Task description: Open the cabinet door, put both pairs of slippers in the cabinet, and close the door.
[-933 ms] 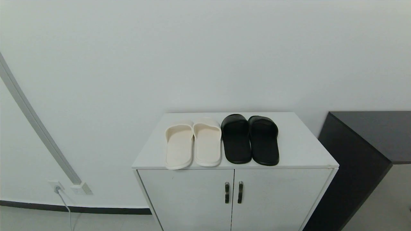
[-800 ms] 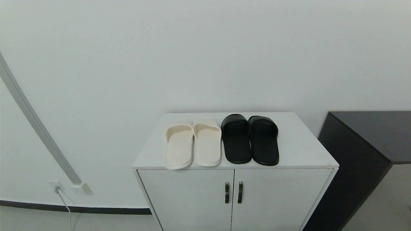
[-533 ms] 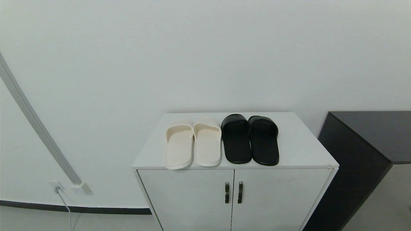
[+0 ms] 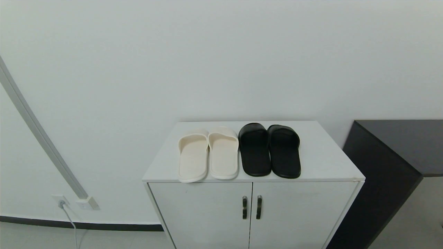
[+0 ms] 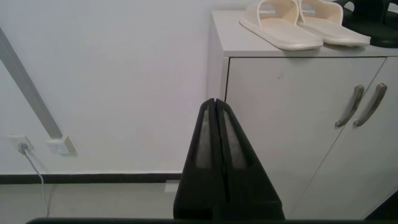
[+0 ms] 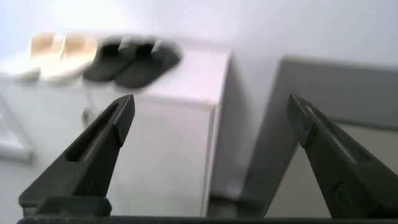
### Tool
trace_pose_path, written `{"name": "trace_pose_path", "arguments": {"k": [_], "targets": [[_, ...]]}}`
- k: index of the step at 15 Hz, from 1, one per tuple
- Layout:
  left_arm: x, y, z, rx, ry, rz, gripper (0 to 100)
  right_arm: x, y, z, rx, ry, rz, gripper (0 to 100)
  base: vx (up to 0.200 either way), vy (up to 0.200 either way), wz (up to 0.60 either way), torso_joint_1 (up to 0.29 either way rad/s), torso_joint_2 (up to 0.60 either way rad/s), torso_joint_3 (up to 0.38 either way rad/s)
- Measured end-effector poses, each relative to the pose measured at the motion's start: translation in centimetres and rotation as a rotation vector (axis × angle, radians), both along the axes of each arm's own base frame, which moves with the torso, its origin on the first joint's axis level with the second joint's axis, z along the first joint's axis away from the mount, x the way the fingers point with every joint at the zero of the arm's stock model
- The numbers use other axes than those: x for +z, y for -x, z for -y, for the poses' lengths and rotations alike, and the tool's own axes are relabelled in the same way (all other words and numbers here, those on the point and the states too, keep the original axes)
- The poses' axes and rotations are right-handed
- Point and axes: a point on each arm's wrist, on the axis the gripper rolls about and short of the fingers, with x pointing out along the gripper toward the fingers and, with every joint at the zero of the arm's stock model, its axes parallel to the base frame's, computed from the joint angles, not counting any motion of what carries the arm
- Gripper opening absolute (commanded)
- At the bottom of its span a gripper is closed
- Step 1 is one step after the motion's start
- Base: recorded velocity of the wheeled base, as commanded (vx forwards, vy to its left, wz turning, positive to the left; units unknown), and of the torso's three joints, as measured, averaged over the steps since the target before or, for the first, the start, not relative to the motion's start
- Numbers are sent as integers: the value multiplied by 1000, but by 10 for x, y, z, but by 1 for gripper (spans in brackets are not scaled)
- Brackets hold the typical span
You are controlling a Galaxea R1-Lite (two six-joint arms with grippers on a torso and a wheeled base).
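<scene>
A white cabinet (image 4: 304,207) stands against the wall with both doors shut; two dark handles (image 4: 251,207) meet at its middle. On its top lie a cream pair of slippers (image 4: 208,155) on the left and a black pair of slippers (image 4: 270,150) on the right, toes toward the wall. My left gripper (image 5: 215,109) is shut with nothing in it, low and to the left of the cabinet (image 5: 298,124). My right gripper (image 6: 208,118) is open wide, off to the cabinet's right front, with the cabinet (image 6: 168,155) and slippers (image 6: 93,56) ahead of it.
A dark cabinet (image 4: 387,173) stands close to the white one's right side. A grey conduit (image 4: 38,135) runs down the wall to a socket with a plugged cable (image 4: 62,204) at the lower left. Floor lies open to the left.
</scene>
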Motion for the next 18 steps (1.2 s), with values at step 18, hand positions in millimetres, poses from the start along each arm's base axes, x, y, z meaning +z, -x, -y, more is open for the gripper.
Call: {"name": "trace_pose_path", "arguments": {"k": [18], "targets": [[0, 0, 0, -1, 4, 2, 0, 37, -218, -182, 93, -91, -348, 100, 0, 0, 0, 0, 0, 0]]}}
